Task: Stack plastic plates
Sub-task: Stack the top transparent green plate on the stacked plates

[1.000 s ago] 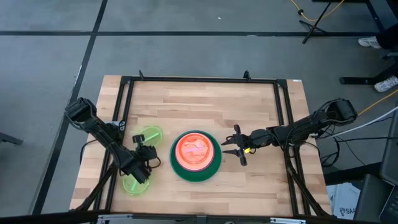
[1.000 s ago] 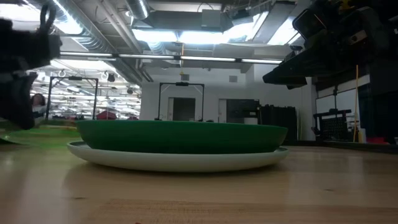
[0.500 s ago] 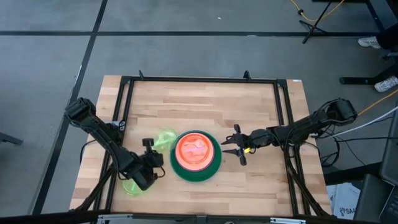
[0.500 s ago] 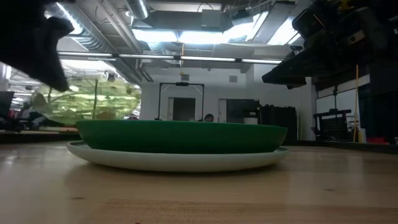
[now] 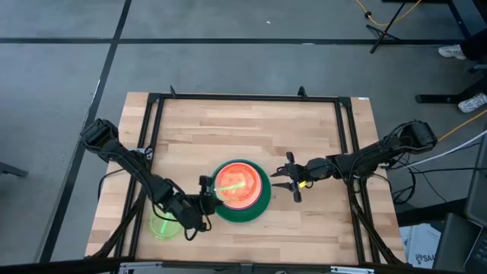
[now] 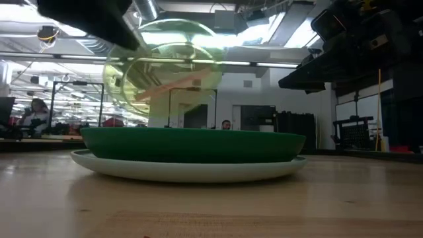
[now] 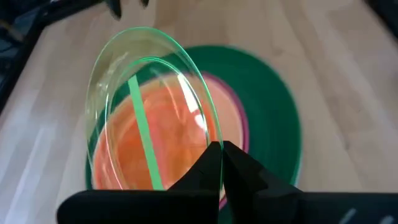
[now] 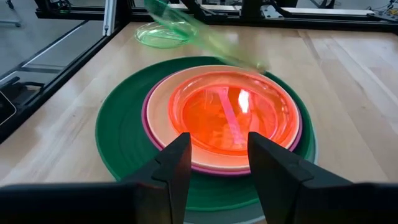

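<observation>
Plates sit stacked mid-tabletop (image 5: 319, 129): dark green plate (image 5: 259, 204), pink plate (image 8: 149, 124), cream plate (image 8: 163, 93), orange plate (image 5: 245, 190) on top. My left pincer (image 5: 210, 199) is clamped on a tilted neon green plate (image 6: 165, 73) above the stack; another green one (image 5: 162, 227) lies beside it. My right pincer (image 5: 285, 181) waits open, just beside the stack.

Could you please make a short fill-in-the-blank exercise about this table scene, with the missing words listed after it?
1. The left claw holds a small translucent neon green plastic plate above the ____.
2. The topmost plate already on the stack is the translucent ____ one.
3. The large dark green plastic plate rests on a ____ blue plate.
4. The right claw is ____ and holds nothing.

Missing words: stack; orange; light; open
</observation>
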Available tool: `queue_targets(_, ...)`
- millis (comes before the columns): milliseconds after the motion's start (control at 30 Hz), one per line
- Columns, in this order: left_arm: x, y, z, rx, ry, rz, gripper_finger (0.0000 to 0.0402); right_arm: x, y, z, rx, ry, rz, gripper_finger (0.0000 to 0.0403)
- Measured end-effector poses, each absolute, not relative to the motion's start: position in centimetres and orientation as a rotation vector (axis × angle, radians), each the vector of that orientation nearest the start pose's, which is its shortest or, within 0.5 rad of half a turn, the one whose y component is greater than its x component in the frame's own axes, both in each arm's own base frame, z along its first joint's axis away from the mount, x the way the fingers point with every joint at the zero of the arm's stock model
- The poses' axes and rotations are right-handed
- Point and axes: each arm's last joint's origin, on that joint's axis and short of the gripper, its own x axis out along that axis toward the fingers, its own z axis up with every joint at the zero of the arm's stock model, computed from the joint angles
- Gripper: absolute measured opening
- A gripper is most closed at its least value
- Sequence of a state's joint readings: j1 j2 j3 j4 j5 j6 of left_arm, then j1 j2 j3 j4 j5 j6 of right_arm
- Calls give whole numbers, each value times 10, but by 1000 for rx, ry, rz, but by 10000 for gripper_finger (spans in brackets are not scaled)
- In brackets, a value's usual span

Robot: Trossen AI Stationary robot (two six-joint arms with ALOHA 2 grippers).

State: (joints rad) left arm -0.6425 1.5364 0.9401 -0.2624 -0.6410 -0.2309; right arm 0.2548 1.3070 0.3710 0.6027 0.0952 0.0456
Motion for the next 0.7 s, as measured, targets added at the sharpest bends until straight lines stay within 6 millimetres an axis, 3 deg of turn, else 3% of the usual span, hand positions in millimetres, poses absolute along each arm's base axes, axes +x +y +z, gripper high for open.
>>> queue_targets(367,272,-150,212,274,694,72,4,229,57,165,-14,334,149,151)
queue_targets(700,274,-140,205,267,680,106,4,227,57,159,-16,399,182,151)
